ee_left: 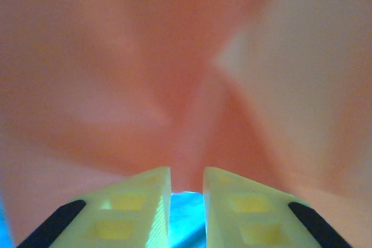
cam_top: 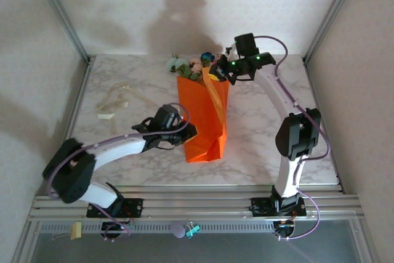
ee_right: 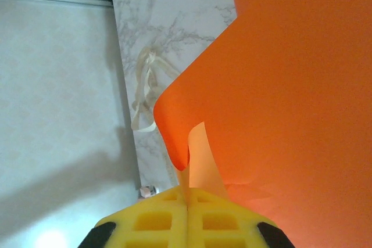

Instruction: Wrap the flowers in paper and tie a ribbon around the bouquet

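**On the table: thin paper, hold it by the edges**

From above, the paper (cam_top: 200,115) lies folded around the flowers (cam_top: 188,64) mid-table, with the ribbon (cam_top: 114,104) loose to its left. At my left wrist, my left gripper (ee_left: 187,172) stands slightly spread, close against blurred orange. At my right wrist, my right gripper (ee_right: 188,193) is pressed together on a curled paper edge. I judge the sheet light and easily creased, so it wants gentle edge grips.

A white, grey-veined desk (cam_top: 123,170) lies between pale walls (cam_top: 37,60). Along the desk's near edge runs a ribbed metal rail (cam_top: 197,204). Just below that edge sit a teal clip (cam_top: 192,230), a greyish round piece (cam_top: 178,230) and a tan tag (cam_top: 76,231).
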